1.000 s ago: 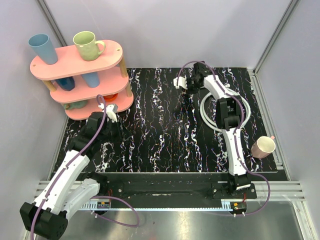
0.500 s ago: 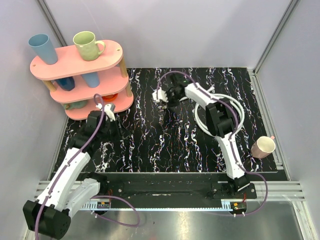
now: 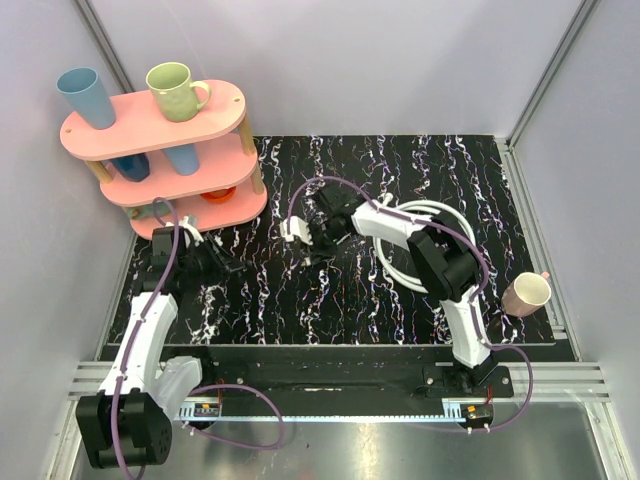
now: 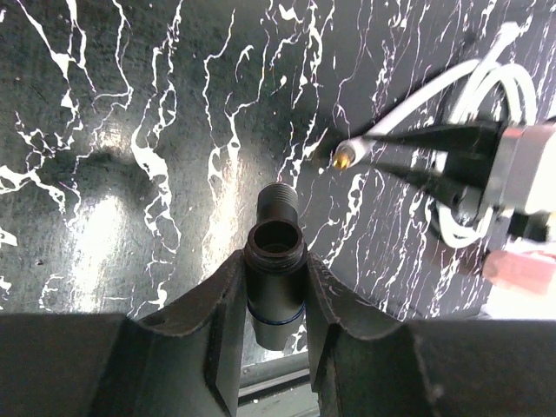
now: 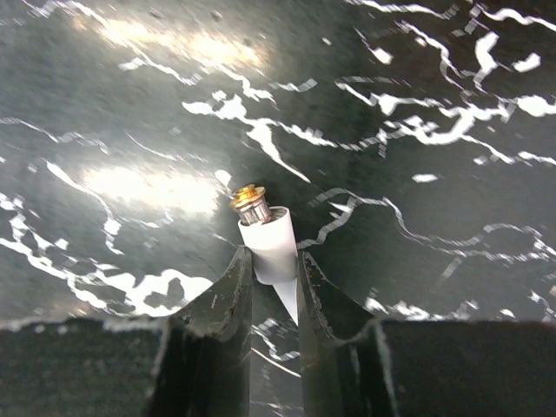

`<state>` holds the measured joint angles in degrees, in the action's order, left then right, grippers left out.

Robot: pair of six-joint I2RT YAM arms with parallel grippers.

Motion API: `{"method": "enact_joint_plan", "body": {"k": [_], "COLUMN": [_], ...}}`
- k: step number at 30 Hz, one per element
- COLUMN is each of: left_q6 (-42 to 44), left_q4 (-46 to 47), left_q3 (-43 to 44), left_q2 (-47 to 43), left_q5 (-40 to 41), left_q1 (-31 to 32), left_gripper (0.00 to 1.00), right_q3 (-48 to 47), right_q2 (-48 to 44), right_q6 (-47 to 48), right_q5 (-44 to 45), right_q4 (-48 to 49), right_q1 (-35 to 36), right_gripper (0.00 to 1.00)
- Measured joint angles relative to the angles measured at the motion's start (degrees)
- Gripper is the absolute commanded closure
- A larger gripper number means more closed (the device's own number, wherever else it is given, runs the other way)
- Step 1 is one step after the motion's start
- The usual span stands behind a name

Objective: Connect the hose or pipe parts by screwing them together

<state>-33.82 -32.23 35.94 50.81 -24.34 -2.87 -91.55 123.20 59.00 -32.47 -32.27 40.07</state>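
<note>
**Q:** Right wrist view, what is in hand?
**A:** My right pincer (image 5: 269, 258) is clamped on the end of the white hose (image 5: 269, 239). Its metal tip (image 5: 250, 205) juts just past my fingers, low over the bench (image 5: 391, 104). The other part is not in this view.

**Q:** Left wrist view?
**A:** My left pincer (image 4: 274, 271) is clamped on a dark threaded fitting (image 4: 274, 248). The fitting's long axis runs straight out ahead between my fingers, threaded end farthest from me. The metal tip shows ahead and to the right, pointing leftward across the frame. It is near the fitting but clearly apart from it.

**Q:** Top view?
**A:** The rest of the white hose lies coiled on the right half of the bench, partly under my right arm. That arm reaches to mid-bench. The left pincer sits to its left, with bare bench between the two.

**Q:** What does the join turn on?
**A:** My judgement is that the two axes cross rather than line up. The tip has to swing round to face the threaded end before the gap is closed. Each arm holds one part, so neither is nearer.
</note>
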Motion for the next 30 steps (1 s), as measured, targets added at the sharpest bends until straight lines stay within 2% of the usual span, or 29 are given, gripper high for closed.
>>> {"method": "enact_joint_plan", "body": {"k": [6,12,17,24,26,27,30], "left_q6": [-0.9,-1.0,-1.2,-1.2,-1.2,-1.2,-1.2], "left_q4": [1.9,2.1,2.4,2.4,2.4,2.4,2.4], "left_q3": [-0.5,-1.0,-1.0,-1.0,-1.0,-1.0,-1.0], "left_q2": [0.0,-0.5,-0.7,-0.7,-0.7,-0.7,-0.7], "left_q5": [-0.6,-0.5,-0.5,-0.5,-0.5,-0.5,-0.5], "left_q1": [-1.8,-1.9,-1.9,-1.9,-1.9,-1.9,-1.9], "left_gripper": [1.0,1.0,1.0,1.0,1.0,1.0,1.0], "right_q3": [4.7,8.1,8.9,9.3,9.4,9.4,10.1], "right_q2": [-1.8,-3.3,-3.3,-3.3,-3.4,-3.4,-3.7], "right_q6": [-6.9,-7.1,-5.5,-1.5,-0.4,0.2,1.6], "right_q5": [0.3,0.5,0.5,0.5,0.5,0.5,0.7], "right_q4": [6.2,8.7,9.1,9.3,9.3,9.3,10.0], "right_q1": [5.1,7.0,7.3,7.8,7.9,8.0,8.3], "right_gripper": [0.66,0.59,0.59,0.66,0.74,0.82,0.85]}}
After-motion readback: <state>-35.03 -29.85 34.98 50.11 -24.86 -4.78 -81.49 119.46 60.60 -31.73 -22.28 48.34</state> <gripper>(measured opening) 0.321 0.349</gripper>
